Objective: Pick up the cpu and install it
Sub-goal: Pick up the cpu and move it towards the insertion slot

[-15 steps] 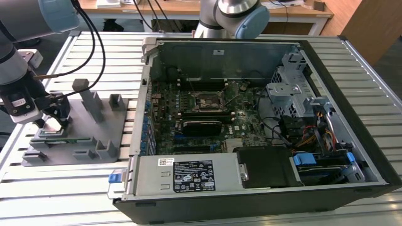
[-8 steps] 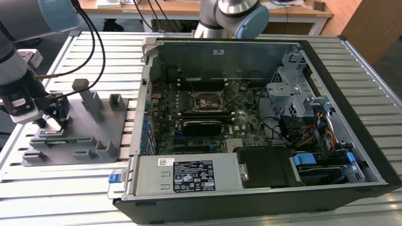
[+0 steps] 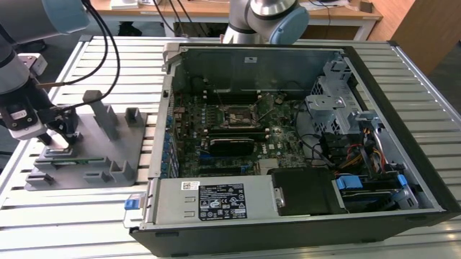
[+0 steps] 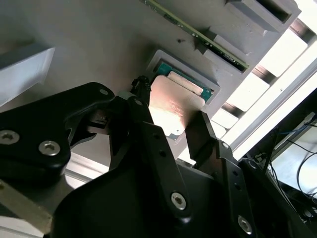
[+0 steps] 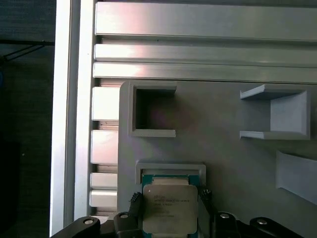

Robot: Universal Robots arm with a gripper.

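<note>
The cpu (image 5: 170, 210), a flat square chip with a shiny metal top, sits between my gripper's (image 5: 169, 198) two black fingers, which are shut on its opposite edges. In the second wrist view the cpu's green board edge shows under its metal top, at the square pocket (image 4: 190, 75) of the grey fixture plate (image 5: 223, 158). In the exterior view my gripper (image 3: 58, 141) hangs over the fixture plate (image 3: 90, 156) at the exterior view's left. The open computer case holds the motherboard, with its empty cpu socket (image 3: 236, 115) near the middle.
Upright posts (image 3: 101, 113) and open boxes (image 5: 153, 111) rise from the fixture plate around my gripper. A thin green board (image 4: 198, 33) lies in a slot beside the pocket. The computer case wall (image 3: 164, 108) stands right next to the plate. A second arm's base (image 3: 263, 19) is behind the case.
</note>
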